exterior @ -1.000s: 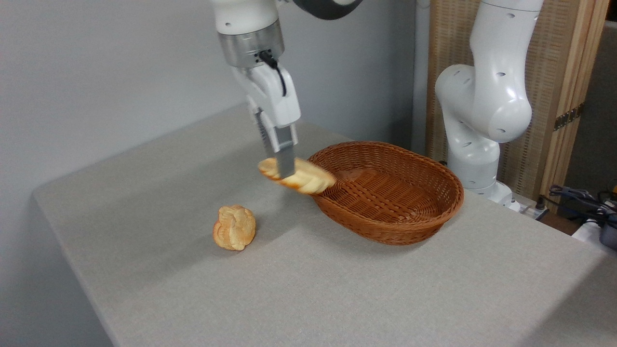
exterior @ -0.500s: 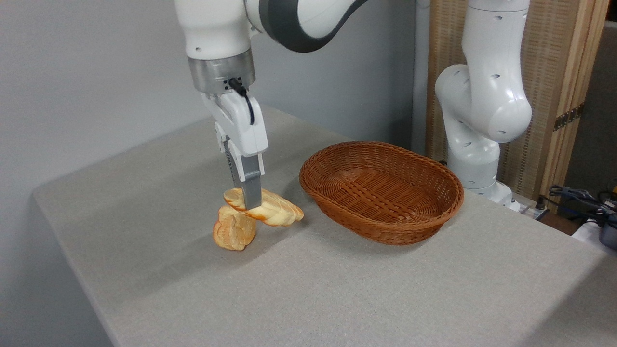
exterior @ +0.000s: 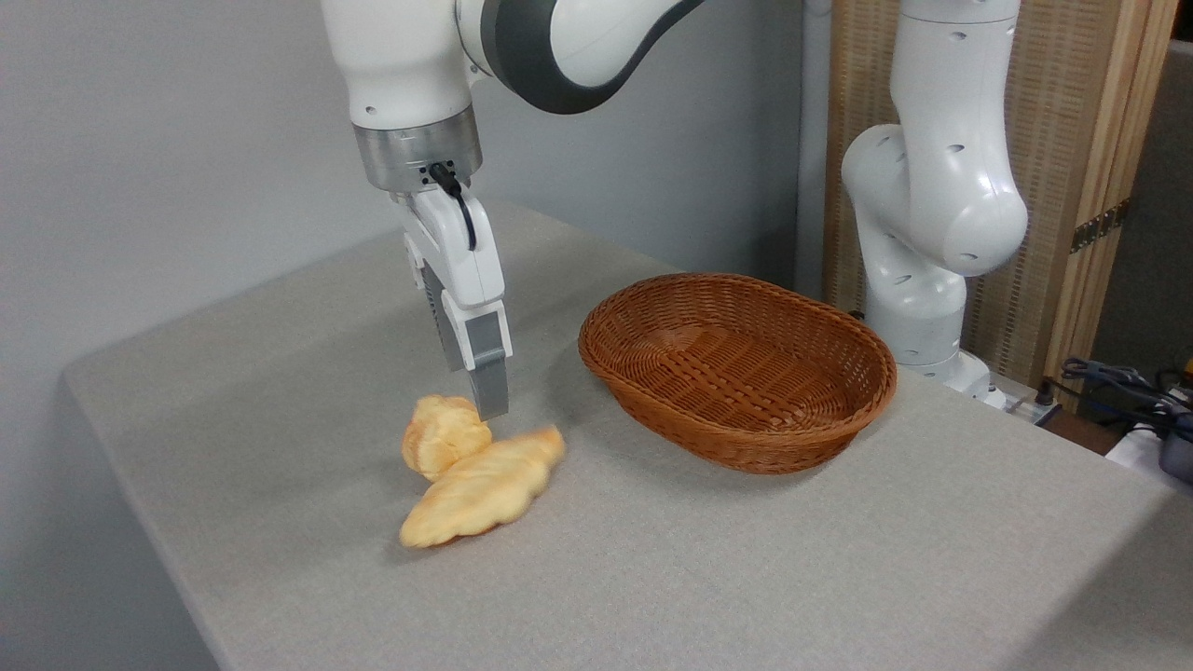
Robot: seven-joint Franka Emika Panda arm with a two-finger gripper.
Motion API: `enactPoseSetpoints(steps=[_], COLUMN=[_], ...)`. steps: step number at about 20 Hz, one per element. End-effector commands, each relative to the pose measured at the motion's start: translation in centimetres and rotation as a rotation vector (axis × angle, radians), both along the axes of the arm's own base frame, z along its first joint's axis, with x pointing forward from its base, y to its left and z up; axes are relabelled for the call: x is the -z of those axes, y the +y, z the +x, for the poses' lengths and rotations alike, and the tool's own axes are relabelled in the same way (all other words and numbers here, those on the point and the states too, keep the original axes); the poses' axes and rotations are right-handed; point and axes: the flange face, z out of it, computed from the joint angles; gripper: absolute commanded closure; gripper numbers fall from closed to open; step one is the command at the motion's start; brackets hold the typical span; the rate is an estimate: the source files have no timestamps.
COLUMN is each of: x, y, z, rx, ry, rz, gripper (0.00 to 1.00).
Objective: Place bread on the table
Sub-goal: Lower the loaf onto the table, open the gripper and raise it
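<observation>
1. The bread (exterior: 481, 486) was seen lying flat on the tabletop (exterior: 746, 559), left of the basket (exterior: 738, 368) and well outside its rim, so the placing was judged to be done.

2. The loaf lay at a slant, its far-right tip pointing toward the basket and its near-left tip toward the tabletop's near edge. Its upper side was pressed against the bun (exterior: 443, 445), which sat just beyond it on the far left.

3. The claw (exterior: 489, 403) was found just above the bun and the loaf's far end, holding nothing. Only one grey finger was shown clearly, so how wide the jaws stood could not be told; nothing was seen between them.

4. The claw was pointed straight down, which was judged to suit a release from low height, so the loaf would settle rather than roll.

5. The basket was seen to be empty, which fits the loaf being the thing meant for the tabletop.

6. Contact between loaf and bun was judged harmless, though a low retreat might nudge either one.
</observation>
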Motion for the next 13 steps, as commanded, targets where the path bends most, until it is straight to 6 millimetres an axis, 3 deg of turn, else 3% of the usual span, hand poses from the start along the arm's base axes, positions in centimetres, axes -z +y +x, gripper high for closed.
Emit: enactPoseSetpoints(steps=[1,6,13], x=[-0.9,-3.2,-3.3], y=[0.2,1.1,1.5], z=[0.1,0.9,1.2], rx=[-0.011,-0.185,-0.347], ry=[-0.005,-0.046,-0.045], rz=[-0.007,-0.033,-0.036], gripper=[0.0,0.0,0.0])
